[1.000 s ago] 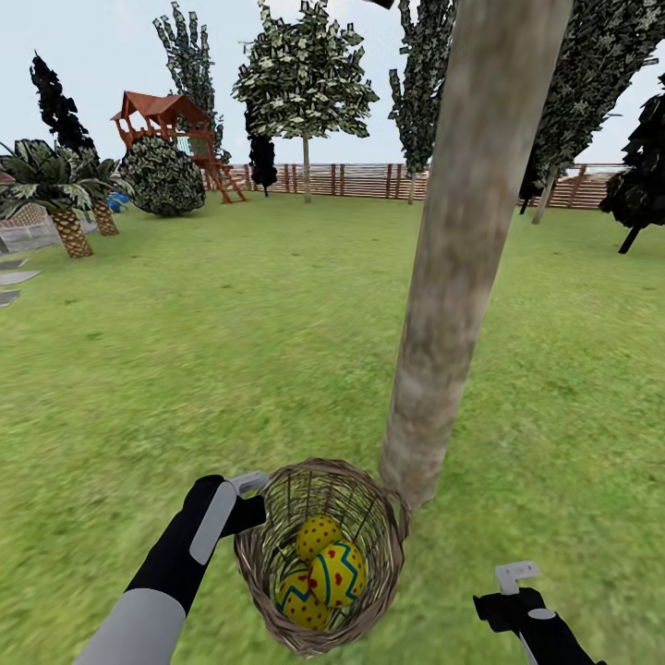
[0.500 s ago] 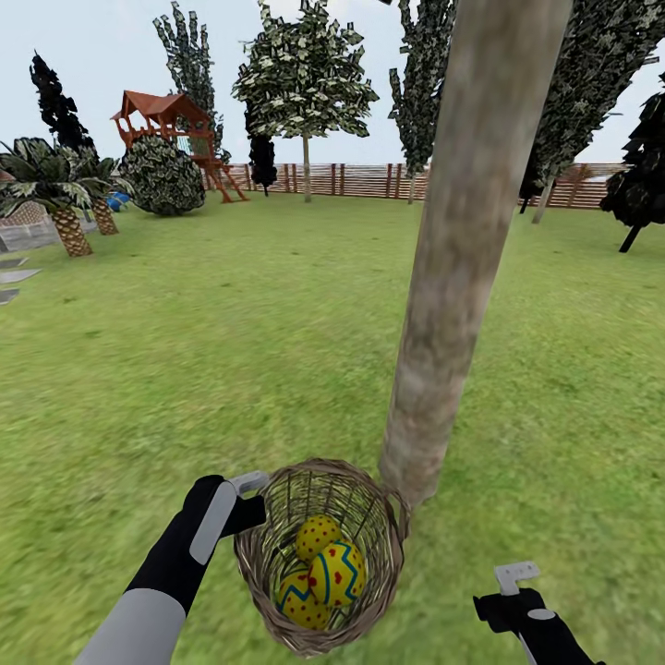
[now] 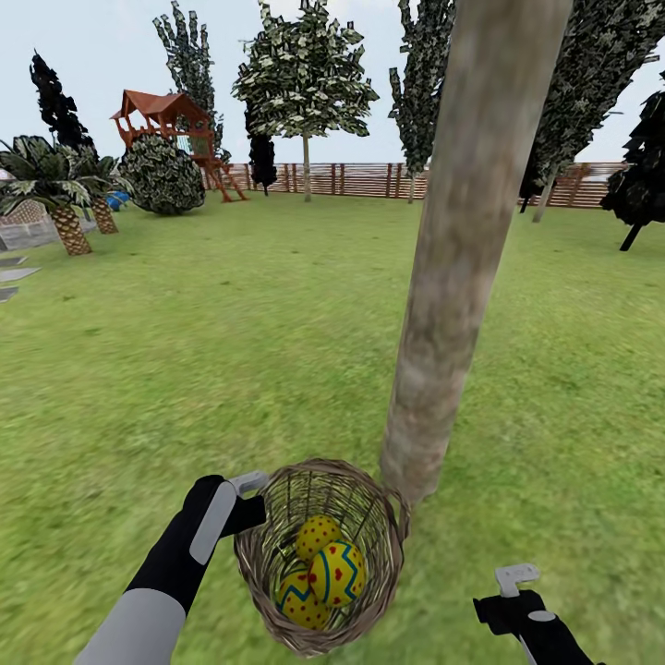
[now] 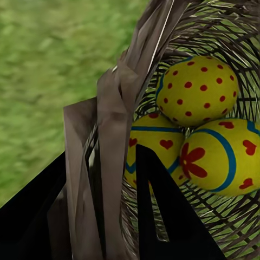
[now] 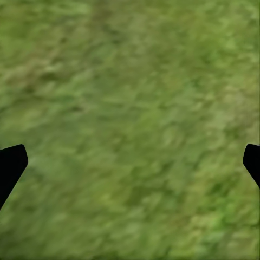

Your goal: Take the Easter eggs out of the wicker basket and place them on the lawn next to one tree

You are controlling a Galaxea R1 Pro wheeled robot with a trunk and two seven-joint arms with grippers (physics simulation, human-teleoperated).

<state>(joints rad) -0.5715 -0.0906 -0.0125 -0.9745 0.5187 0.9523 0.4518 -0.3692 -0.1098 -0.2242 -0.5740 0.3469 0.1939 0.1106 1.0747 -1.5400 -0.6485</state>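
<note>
The brown wicker basket (image 3: 319, 554) is held in front of the foot of the thick pale tree (image 3: 453, 277) on the lawn (image 3: 231, 351). Three yellow Easter eggs lie inside it: one with red dots (image 3: 317, 534), one with a blue band (image 3: 339, 573) and one lower down (image 3: 294, 596). My left gripper (image 3: 251, 499) is shut on the basket's left rim. In the left wrist view one finger (image 4: 162, 216) is inside the weave beside the eggs (image 4: 197, 89) and the other is outside the wall (image 4: 108, 179). My right gripper (image 3: 514, 591) hangs open over grass (image 5: 130, 108) to the basket's right.
Short palms (image 3: 65, 199) and grey paving slabs (image 3: 14, 275) stand at the far left. A round bush (image 3: 164, 175), a red playhouse (image 3: 171, 115) and a wooden fence (image 3: 369, 180) line the back. Open grass spreads left and right of the trunk.
</note>
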